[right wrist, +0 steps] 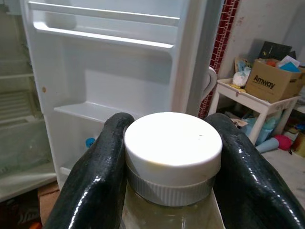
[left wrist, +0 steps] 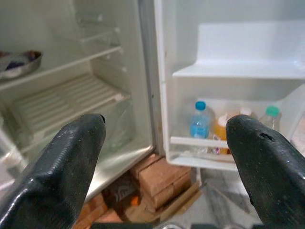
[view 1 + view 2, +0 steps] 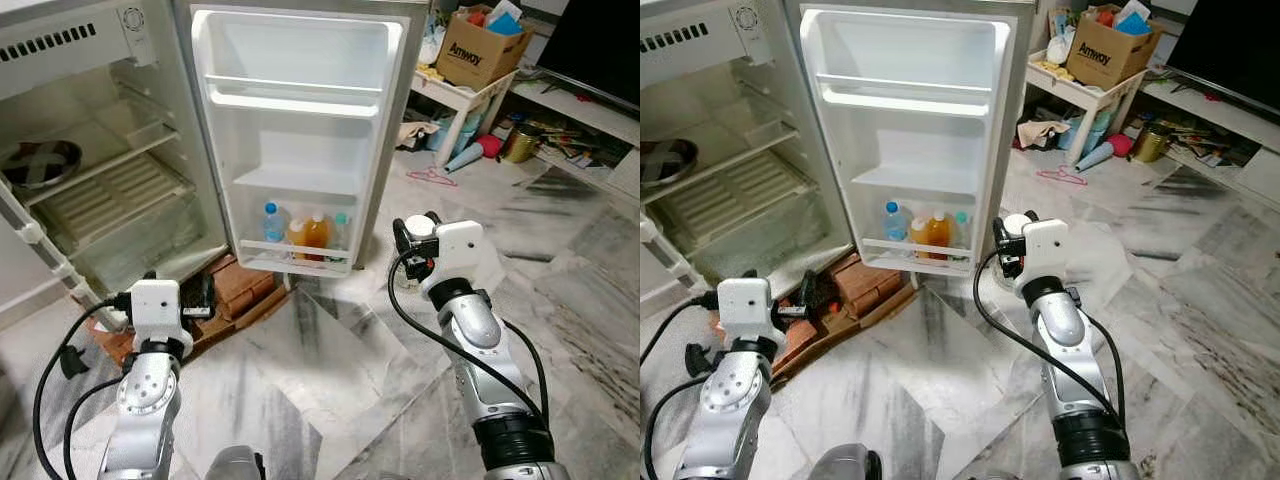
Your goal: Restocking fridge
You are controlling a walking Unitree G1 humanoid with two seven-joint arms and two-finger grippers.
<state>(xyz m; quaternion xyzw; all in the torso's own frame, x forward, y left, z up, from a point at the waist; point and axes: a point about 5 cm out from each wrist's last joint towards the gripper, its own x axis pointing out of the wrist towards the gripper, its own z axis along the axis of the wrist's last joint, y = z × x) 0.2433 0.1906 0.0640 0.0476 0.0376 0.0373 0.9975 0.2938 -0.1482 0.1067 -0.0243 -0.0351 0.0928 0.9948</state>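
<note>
Before the open fridge door point(image 3: 300, 130), right gripper point(image 1: 169, 157) clamps a white-capped bottle point(image 1: 172, 143) — seemingly juice; left gripper point(image 2: 164, 138) spread.

Both eye views look forward and down from the head at the open fridge door point(image 3: 295, 140) and marble floor point(image 3: 330, 370). The left wrist view faces the fridge interior point(image 2: 71, 95) and door's lower shelf. The right wrist view sits closest, facing the door, sharing that shelf.

The white-capped jar's point(image 1: 172, 157) body is visible below the cap, between the fingers point(image 1: 95, 181).
</note>
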